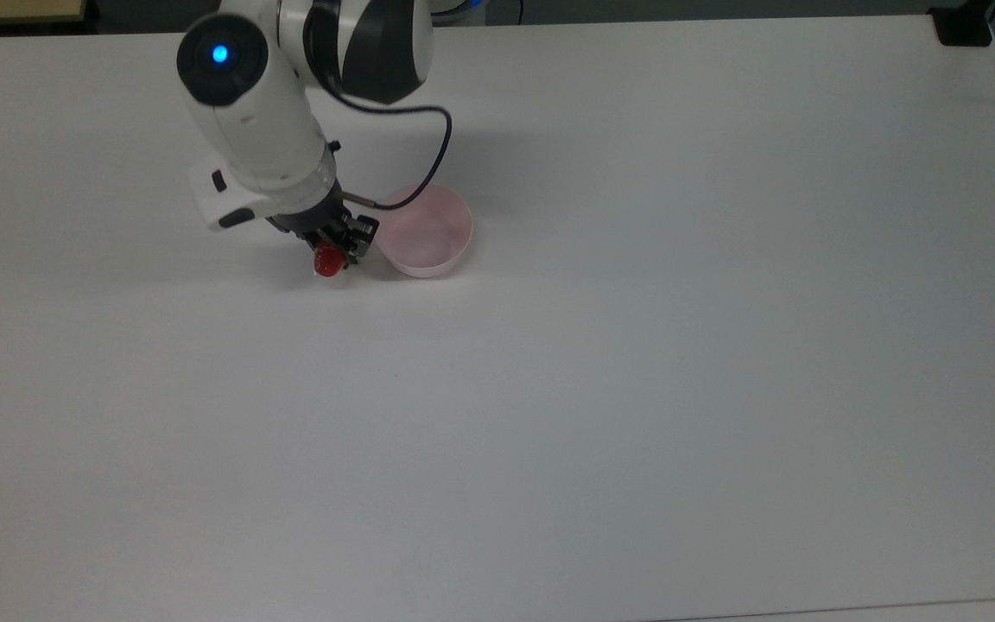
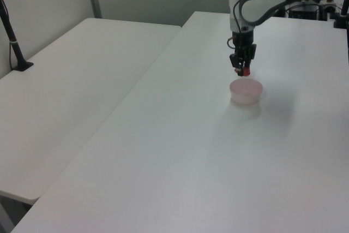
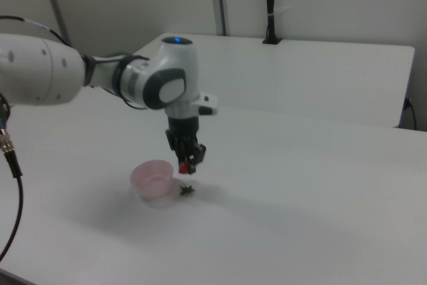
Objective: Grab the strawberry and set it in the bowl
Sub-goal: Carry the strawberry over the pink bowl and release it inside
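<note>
Claw (image 3: 185, 163) pinching the strawberry (image 3: 183, 164) by its red body, fingers pressed in on either side; fruit hangs clear of the desk (image 1: 636, 345). Top view: strawberry (image 1: 327, 258) sits at the claw tips (image 1: 335, 253), just to the top view's left of the bowl (image 1: 425, 230), not over it. Left view: claw (image 2: 242, 70) and strawberry (image 2: 245, 71) above and just behind the bowl's far rim (image 2: 246, 90).

Leaf cap (image 3: 186, 191) lies on the desk in the right view, apart from the fruit, just beside the bowl (image 3: 153, 178) and roughly under the claw. Looks to have come off; only the red body is held.

Handling, by judgement: small, light, glossy, bumpy toy. Hard plastic likely, so slippery under a narrow pinch. A hold across the widest part of the body seems safest; the tapered tip could squirt out.

Bowl: pale pink, shallow, holds nothing. Light enough to slide if nudged.
</note>
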`<state>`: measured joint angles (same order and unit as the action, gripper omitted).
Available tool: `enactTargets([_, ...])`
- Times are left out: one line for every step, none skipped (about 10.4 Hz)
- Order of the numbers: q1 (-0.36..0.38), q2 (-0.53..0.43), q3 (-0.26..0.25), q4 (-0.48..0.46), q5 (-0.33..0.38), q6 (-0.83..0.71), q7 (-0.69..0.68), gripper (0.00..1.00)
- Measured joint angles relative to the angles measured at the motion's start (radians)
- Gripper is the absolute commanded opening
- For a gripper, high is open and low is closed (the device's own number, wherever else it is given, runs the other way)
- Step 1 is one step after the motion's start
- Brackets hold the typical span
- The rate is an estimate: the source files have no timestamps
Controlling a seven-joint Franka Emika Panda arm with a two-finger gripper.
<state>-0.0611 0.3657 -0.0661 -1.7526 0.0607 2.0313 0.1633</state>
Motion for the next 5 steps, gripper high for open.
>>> enactTargets([0.001, -0.035, 0.023, 0.001, 0.0, -0.025, -0.005, 0.39])
enactTargets([0.004, -0.076, 0.064, 0.002, 0.0, -0.053, -0.005, 0.39])
enactTargets([0.007, -0.095, 0.09, 0.0, 0.0, -0.062, -0.005, 0.4])
enactTargets([0.011, -0.101, 0.113, -0.001, -0.001, -0.071, -0.005, 0.4])
enactTargets([0.017, -0.099, 0.127, -0.007, -0.005, -0.077, -0.005, 0.42])
